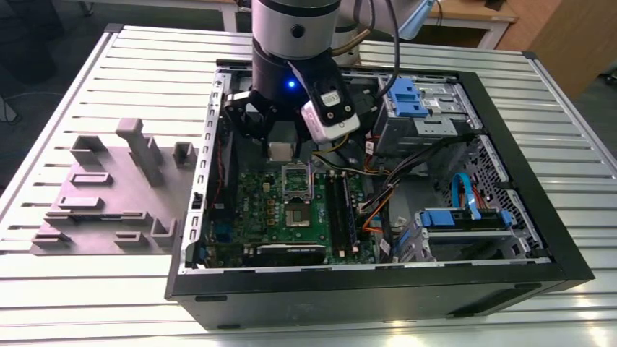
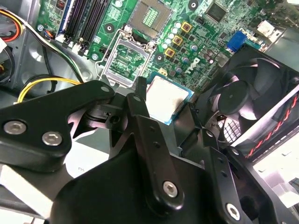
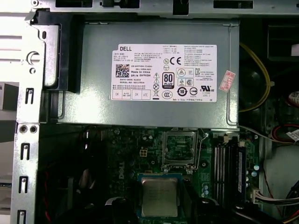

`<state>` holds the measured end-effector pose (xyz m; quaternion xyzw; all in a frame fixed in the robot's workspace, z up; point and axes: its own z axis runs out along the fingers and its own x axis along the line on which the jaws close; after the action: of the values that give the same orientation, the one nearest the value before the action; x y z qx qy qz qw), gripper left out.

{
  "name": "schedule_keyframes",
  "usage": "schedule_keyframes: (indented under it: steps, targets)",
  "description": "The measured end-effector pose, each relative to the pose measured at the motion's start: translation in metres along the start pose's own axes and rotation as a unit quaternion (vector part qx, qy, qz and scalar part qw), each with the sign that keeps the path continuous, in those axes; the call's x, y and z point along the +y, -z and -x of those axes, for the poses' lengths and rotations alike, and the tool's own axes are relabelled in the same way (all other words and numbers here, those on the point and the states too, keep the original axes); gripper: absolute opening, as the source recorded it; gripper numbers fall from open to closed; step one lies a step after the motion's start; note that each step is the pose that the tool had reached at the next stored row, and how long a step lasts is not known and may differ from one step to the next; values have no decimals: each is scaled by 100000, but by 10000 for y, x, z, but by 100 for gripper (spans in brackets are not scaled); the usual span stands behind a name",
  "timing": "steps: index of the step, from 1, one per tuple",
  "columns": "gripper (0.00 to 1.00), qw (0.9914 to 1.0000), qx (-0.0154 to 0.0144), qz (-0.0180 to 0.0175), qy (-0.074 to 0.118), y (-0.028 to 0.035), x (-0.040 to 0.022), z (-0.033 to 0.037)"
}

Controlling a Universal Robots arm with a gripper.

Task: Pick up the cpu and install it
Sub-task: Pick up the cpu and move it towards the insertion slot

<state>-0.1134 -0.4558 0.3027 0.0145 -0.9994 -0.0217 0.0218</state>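
White printed label (image 3: 163, 73) with code square and certification marks on grey box (image 3: 93, 107), pink sticker (image 3: 227, 80) alongside.

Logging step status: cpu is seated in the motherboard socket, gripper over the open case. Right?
No, not seated. In the second wrist view the gripper holds the cpu above the motherboard, and the socket is bare. The rest stands.

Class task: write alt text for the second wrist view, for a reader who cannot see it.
The gripper, its black jaws closed on the cpu, hangs above the green motherboard near the open socket frame. A black fan sits beside it.
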Motion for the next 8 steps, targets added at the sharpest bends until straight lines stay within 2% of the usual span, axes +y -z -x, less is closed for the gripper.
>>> schedule_keyframes:
  steps: [8]
  targets:
    - [47, 100000, 10, -19, 2, -54, -4, 29]
